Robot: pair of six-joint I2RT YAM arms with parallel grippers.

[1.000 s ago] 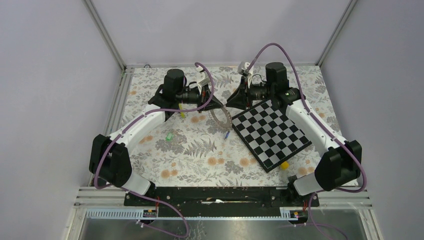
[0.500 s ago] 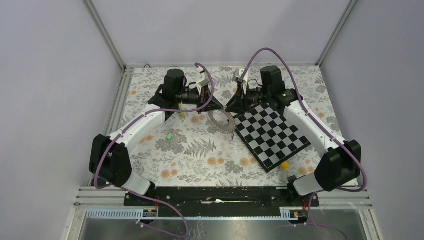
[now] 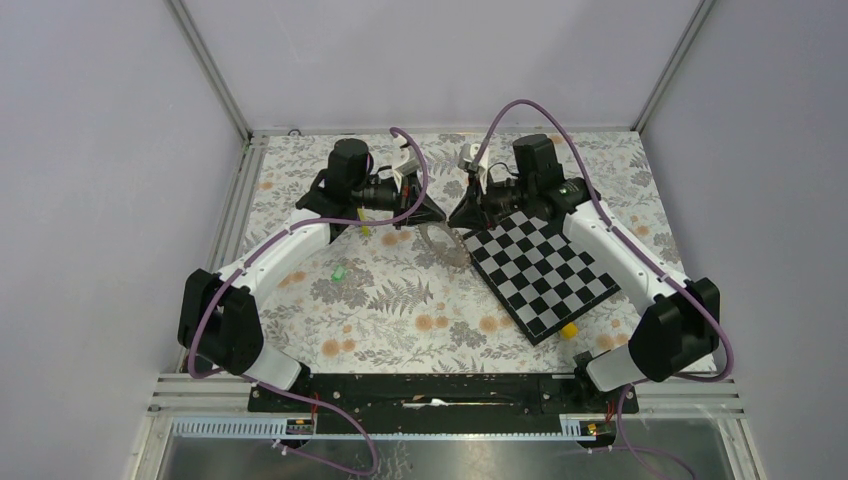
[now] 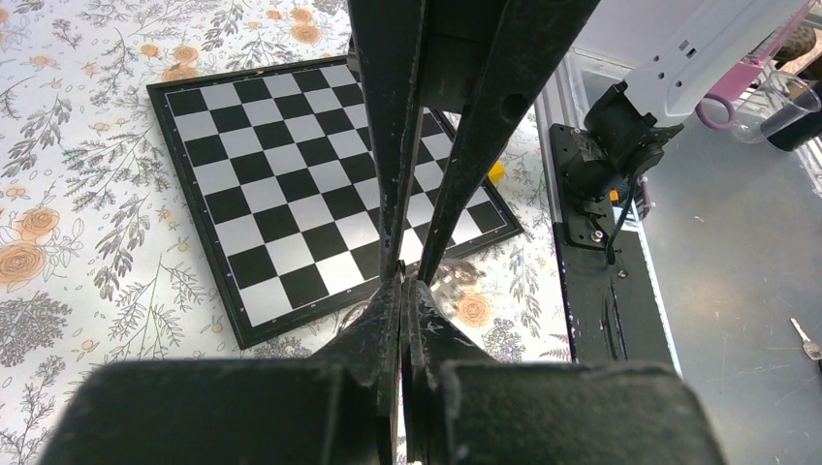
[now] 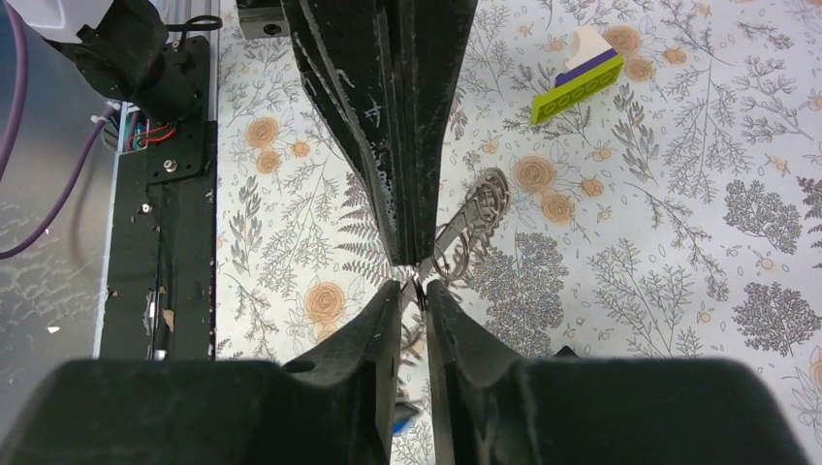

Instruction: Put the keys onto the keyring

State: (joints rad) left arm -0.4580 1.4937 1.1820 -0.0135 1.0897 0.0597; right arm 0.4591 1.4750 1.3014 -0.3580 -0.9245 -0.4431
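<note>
The keyring [image 5: 477,215] is a silver coil hanging from the tips of my left gripper [image 3: 437,213], which is shut on it. In the top view the keyring [image 3: 447,245] is an open loop below both grippers. My right gripper [image 5: 415,289] meets the left one tip to tip, its jaws a narrow gap apart with a thin wire of the ring between the tips. A blue key [image 5: 400,423] shows low down between the right fingers. A green key [image 3: 339,272] lies on the cloth to the left. The left gripper [image 4: 402,281] has its fingers pressed together.
A black-and-white checkerboard [image 3: 545,265] lies tilted on the right of the flowered cloth. A small yellow block [image 3: 568,329] sits at its near corner. A yellow-green stick [image 5: 577,85] lies under the left arm. Metal rails edge the table on the left and at the front.
The right arm has shifted left, closer to the left gripper. The keyring, a flat coil half a second ago, still shows as an open loop. The left arm has stayed put.
</note>
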